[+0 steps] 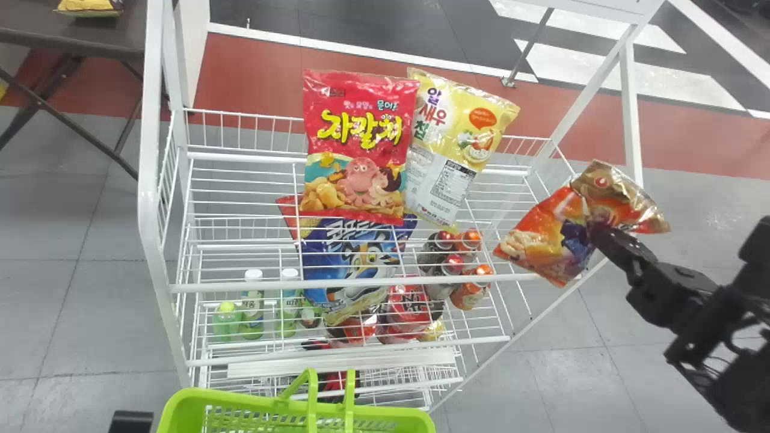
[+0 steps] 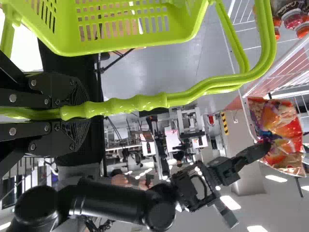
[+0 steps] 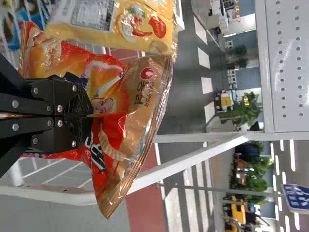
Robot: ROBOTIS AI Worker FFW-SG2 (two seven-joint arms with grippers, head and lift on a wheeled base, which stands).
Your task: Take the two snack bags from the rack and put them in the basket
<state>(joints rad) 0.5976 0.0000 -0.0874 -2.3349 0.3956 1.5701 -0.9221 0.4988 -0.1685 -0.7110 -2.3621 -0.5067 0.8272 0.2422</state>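
Note:
In the head view my right gripper (image 1: 601, 237) is at the rack's right side, shut on an orange snack bag (image 1: 550, 231). The right wrist view shows that gripper (image 3: 89, 116) pinching the middle of the orange bag (image 3: 113, 96). My left gripper (image 1: 131, 421) is outside the head view. In the left wrist view the left gripper (image 2: 79, 113) is shut on the handle of the basket (image 2: 130, 41). A red snack bag (image 1: 361, 144) and a yellow snack bag (image 1: 460, 141) stand on the white rack (image 1: 337, 282).
Lower in the rack are a blue bag (image 1: 361, 258), several dark bottles with red caps (image 1: 451, 264) and green bottles (image 1: 252, 313). The rack's white right post (image 1: 589, 90) rises behind the orange bag. A dark table (image 1: 72, 30) stands at the far left.

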